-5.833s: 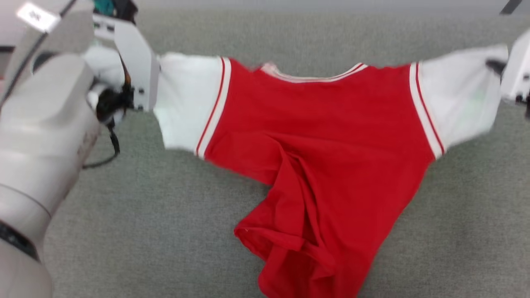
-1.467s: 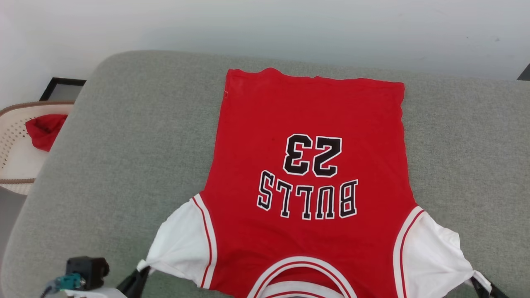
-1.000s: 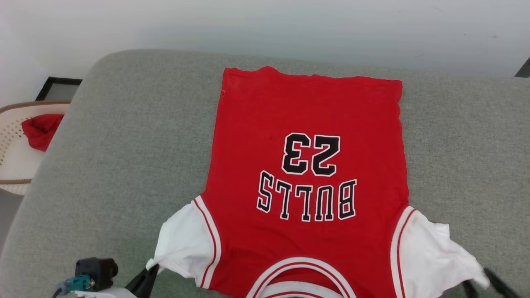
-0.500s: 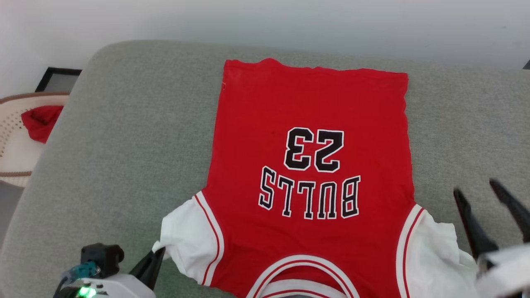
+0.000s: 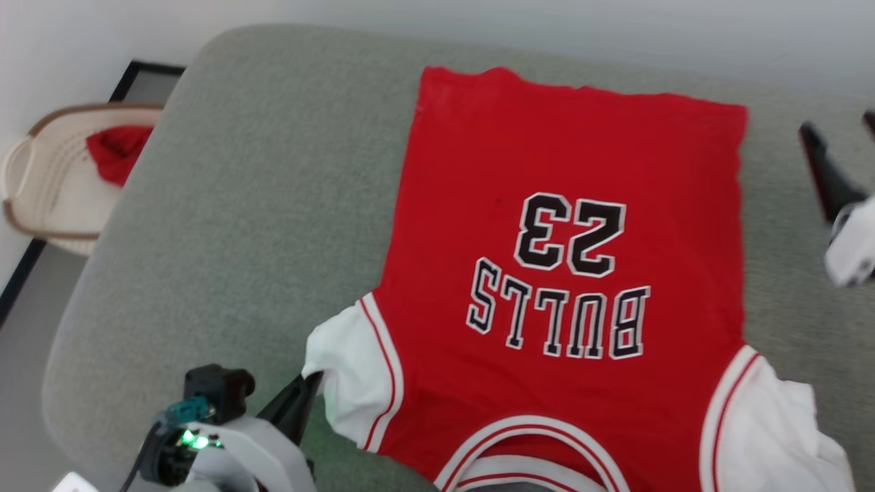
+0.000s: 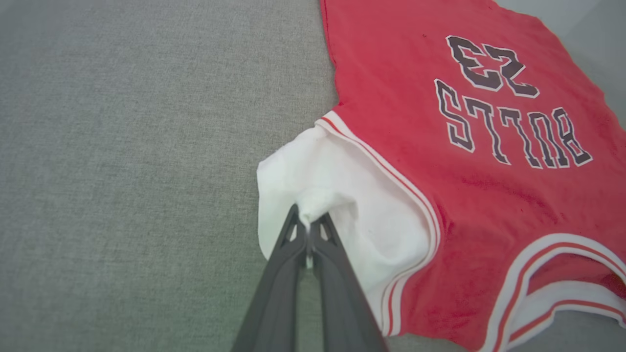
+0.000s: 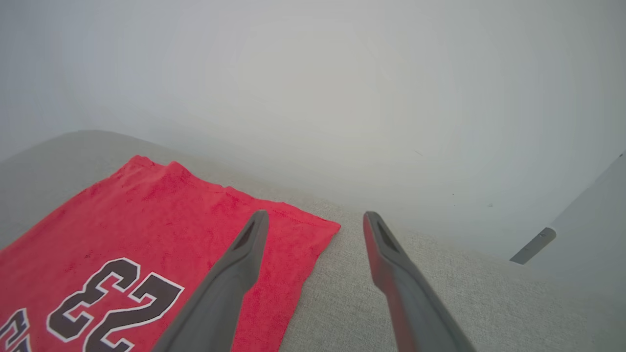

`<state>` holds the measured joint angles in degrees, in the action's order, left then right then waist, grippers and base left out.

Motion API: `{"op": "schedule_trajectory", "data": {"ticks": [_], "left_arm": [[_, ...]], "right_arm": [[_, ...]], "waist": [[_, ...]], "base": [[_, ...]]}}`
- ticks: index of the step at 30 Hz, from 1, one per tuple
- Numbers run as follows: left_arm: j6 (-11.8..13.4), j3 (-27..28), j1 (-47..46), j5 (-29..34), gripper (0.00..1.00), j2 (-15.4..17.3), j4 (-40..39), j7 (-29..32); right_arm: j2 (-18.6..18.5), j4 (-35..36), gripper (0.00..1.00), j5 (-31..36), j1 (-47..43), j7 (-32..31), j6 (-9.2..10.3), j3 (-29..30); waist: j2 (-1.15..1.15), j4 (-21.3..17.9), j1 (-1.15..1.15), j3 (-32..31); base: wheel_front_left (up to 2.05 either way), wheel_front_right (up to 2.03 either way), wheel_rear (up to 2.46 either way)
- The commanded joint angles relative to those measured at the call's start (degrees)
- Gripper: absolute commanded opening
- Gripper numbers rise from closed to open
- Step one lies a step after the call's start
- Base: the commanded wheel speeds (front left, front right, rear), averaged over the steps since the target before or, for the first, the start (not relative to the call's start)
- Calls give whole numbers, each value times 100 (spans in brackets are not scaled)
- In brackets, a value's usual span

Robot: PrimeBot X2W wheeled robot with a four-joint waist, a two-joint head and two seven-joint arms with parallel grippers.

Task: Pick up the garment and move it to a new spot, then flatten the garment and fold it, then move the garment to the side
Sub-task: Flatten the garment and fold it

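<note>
The garment (image 5: pixel 560 171), a red jersey with white sleeves and a black 23, lies spread flat on the grey cushion (image 5: pixel 239 205), hem far and striped collar near. My left gripper (image 5: pixel 311 384) at the lower left is shut on a pinch of the white left sleeve; the left wrist view shows its tips (image 6: pixel 308 222) closed on a fold of that sleeve, with the garment (image 6: pixel 440 186) stretching away to the right. My right gripper (image 5: pixel 839 130) hovers open at the right edge, beside the hem's far right corner. Between its fingers (image 7: pixel 315 217) there is nothing, and the garment (image 7: pixel 146 210) lies to their left.
A pale wicker basket (image 5: pixel 41 205) stands on the floor left of the cushion, holding a small red cloth (image 5: pixel 113 150). A white wall (image 7: pixel 313 98) rises just behind the cushion's far edge. Bare grey cushion lies to the left and right of the jersey.
My right gripper has opened, let go of the right sleeve and travelled to the far right corner of the hem. The left gripper still holds its sleeve. The head camera has shifted.
</note>
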<state>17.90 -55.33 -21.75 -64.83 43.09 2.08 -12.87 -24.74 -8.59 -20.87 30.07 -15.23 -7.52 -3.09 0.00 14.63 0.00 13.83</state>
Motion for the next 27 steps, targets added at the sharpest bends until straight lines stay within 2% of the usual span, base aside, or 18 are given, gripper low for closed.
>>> {"op": "schedule_trajectory", "data": {"ticks": [1, 7, 12, 20, 26, 27], "left_arm": [[-41, -16, -95, 57, 0, -65, 57, -7], [-279, -70, -326, 133, 0, -369, 310, -35], [-481, -135, -538, 199, 0, -636, 569, -28], [-794, -190, -832, 276, 0, -1051, 960, -80], [-985, -198, -963, 300, 0, -1312, 1257, -105], [-1017, -198, -972, 302, 0, -1347, 1306, -111]], "right_arm": [[-66, -263, 100, -43, 305, -77, 6, -54], [-285, -1642, 100, -90, 1476, -716, 6, -300], [-231, -2714, 100, -54, 2288, -1290, 6, -296], [3, -4189, 100, 448, 3216, -2015, 6, 119], [213, -5222, 99, 973, 3560, -2506, 5, 717], [227, -5361, 50, 1122, 3593, -2596, 5, 777]], "waist": [[0, 268, 0, 264], [0, 569, 0, 578], [0, 798, 0, 836], [0, 1054, 0, 1233], [0, 1189, 0, 1404], [0, 1206, 0, 1414]], "base": [[0, 0, 0], [0, 0, 0], [0, 0, 0], [0, 0, 0], [0, 0, 0], [0, 0, 0]]}}
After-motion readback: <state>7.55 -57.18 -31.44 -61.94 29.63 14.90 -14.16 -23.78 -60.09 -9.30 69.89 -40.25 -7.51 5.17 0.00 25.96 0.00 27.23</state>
